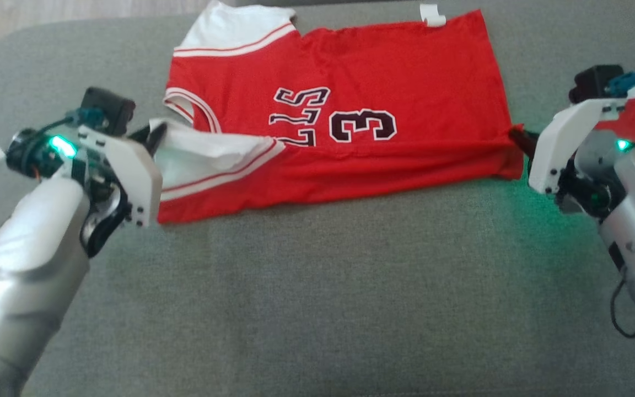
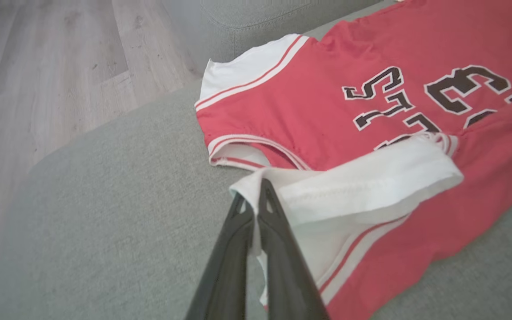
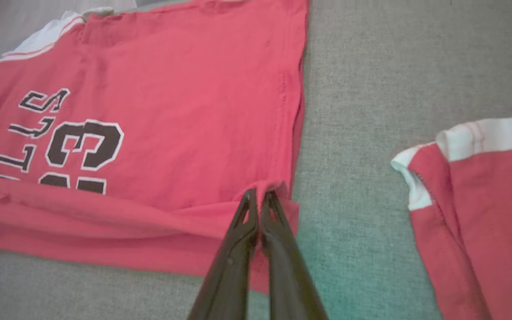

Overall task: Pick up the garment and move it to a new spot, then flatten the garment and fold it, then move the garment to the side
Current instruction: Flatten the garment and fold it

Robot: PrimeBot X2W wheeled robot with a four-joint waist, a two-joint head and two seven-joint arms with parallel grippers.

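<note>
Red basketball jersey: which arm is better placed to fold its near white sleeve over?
Left, likely: the left pincer is shut on that white sleeve; the right pincer grips the red fabric jersey's hem corner.

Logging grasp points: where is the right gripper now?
Head view, right side: the right gripper pinches a hem corner of the red jersey, on the grey cushion.

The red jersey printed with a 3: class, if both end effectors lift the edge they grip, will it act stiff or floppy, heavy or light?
Probably floppy: the red jersey creases and sags between the left end effector and right end effector. Likely light, since two thin pinches hold its edge up. It may drag on the textured grey cushion.
</note>
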